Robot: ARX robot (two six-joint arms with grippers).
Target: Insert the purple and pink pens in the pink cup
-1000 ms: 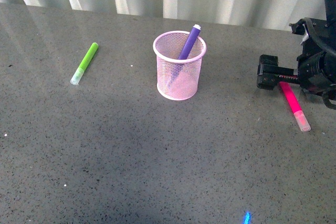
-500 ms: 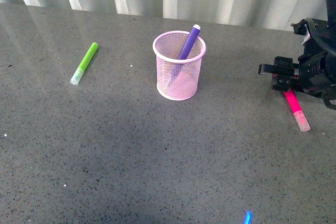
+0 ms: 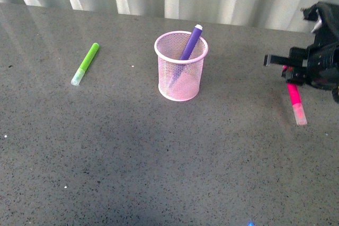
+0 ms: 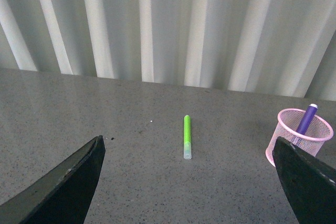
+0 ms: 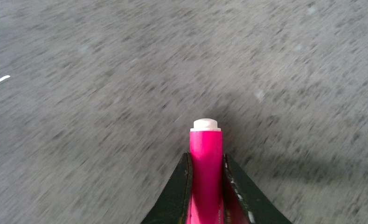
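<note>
The right end effector [image 5: 206, 161] squeezes the pink pen [image 3: 293, 95], out at 3 o'clock over the table [image 3: 159, 157]. The left end effector [image 4: 187, 140] is wide open. The pink cup [image 3: 180, 78] stands at 9 o'clock from that pen, and the purple pen [image 3: 190, 42] leans inside it.

Over the last second the right gripper [image 3: 287, 72] has risen a little. Its jaws, which stood beside the pink pen [image 3: 294, 99], are now clamped on the pen's upper barrel. The pen has come along with it: its capped end has shifted away from the near edge and toward the cup's side, and it now sits steeper than when it lay flat.
</note>
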